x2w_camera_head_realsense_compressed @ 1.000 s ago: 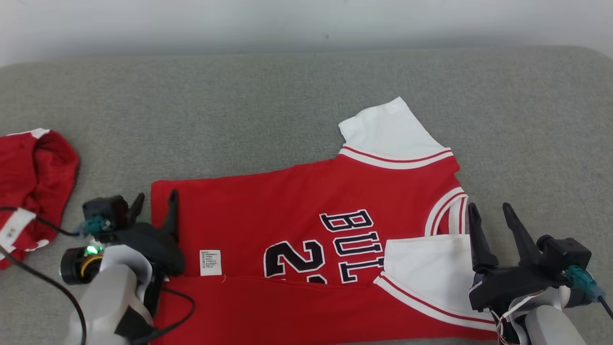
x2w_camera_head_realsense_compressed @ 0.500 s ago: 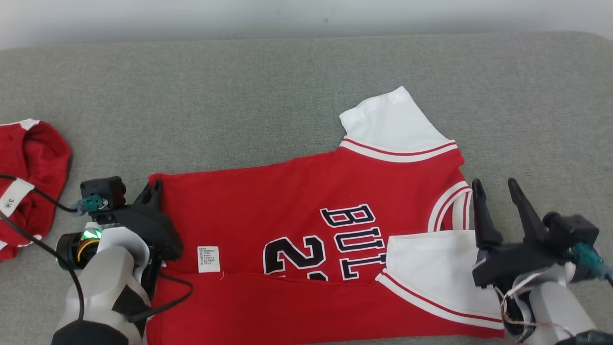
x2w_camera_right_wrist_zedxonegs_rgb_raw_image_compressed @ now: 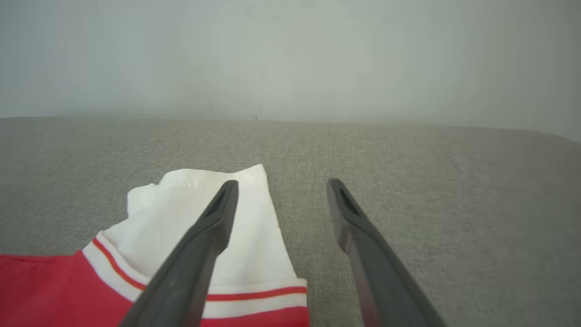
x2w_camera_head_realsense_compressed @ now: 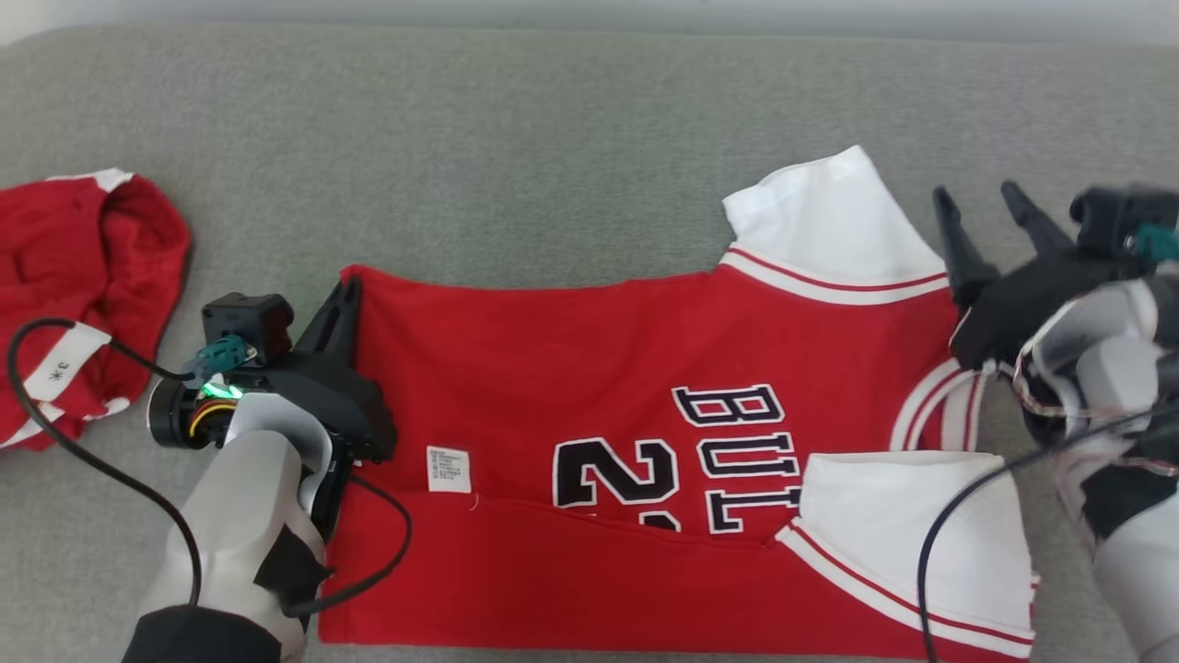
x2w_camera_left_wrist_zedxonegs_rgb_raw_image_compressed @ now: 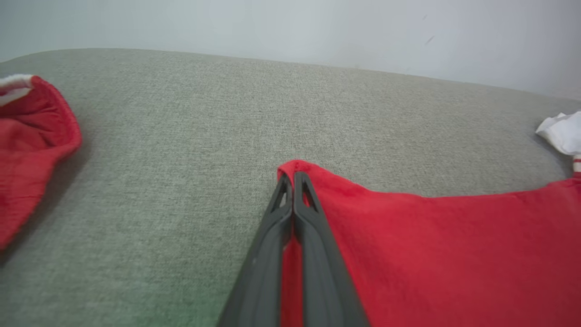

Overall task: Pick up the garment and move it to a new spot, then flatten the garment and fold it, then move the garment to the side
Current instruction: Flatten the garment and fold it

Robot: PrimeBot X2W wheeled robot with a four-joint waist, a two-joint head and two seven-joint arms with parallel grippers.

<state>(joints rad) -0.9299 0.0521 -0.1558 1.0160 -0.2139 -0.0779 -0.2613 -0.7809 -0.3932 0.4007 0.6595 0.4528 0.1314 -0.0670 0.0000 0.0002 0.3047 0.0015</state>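
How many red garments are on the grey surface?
2. The jersey lies spread in the middle, its far left corner pinched by the left gripper. A crumpled garment sits at the far left, partly cut off. Others could be out of frame.

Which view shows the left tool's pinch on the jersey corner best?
Left wrist view: close up, the left tool shut on the jersey corner. Head view shows that corner from above, pinch partly hidden by the tool. Right wrist view shows the jersey's white sleeve.
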